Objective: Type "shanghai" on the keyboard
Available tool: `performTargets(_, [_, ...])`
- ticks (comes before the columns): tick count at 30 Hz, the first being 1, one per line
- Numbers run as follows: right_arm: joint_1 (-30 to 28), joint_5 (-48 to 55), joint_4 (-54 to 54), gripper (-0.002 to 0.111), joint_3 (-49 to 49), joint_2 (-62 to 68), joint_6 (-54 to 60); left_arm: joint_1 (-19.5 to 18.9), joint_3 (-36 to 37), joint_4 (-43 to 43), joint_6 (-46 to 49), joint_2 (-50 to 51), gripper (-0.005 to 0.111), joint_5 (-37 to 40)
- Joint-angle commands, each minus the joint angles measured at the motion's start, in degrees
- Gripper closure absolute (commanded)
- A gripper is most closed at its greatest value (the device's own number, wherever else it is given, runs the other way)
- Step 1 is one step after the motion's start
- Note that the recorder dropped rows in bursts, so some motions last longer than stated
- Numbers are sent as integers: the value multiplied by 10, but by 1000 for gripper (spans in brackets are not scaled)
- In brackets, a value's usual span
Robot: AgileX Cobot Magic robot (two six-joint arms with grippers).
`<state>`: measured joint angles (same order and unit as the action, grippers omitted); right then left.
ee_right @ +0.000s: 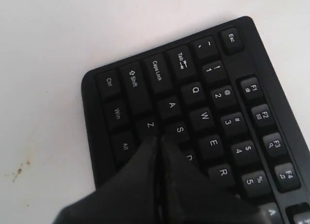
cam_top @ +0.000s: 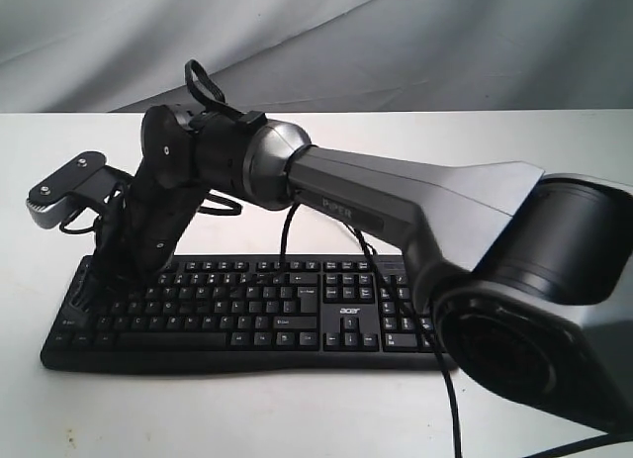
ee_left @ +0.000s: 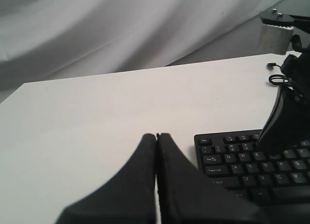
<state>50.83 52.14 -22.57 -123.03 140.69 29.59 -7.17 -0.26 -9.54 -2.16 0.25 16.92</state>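
The black keyboard [cam_top: 297,315] lies across the white table, with the "acer" logo near its arrow keys. My right arm reaches across it to its left end. My right gripper [ee_right: 159,138] is shut, empty, and its tips sit low over the keyboard [ee_right: 203,112], at the gap between the Z and S keys; contact cannot be told. In the exterior view the right gripper [cam_top: 87,288] points down at that left end. My left gripper [ee_left: 156,135] is shut and empty, held well above the table short of the keyboard [ee_left: 242,161], pointing nearly level. It does not show in the exterior view.
A grey cloth backdrop [cam_top: 396,43] hangs behind the white table [cam_top: 247,409]. The right arm's big base link [cam_top: 534,300] covers the number pad end. A thin black cable [cam_top: 450,399] runs off the front. A small brown stain [ee_right: 19,171] marks the table.
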Motion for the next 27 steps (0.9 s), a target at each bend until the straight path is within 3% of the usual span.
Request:
performTargets(1, [6,-25,-8,108,-4,8,15,4,3,0,-5,-2,107,-5])
performTargets(27, [11,-85,5,108,-4,37,17,4,3,0,-5,-2,107,-5])
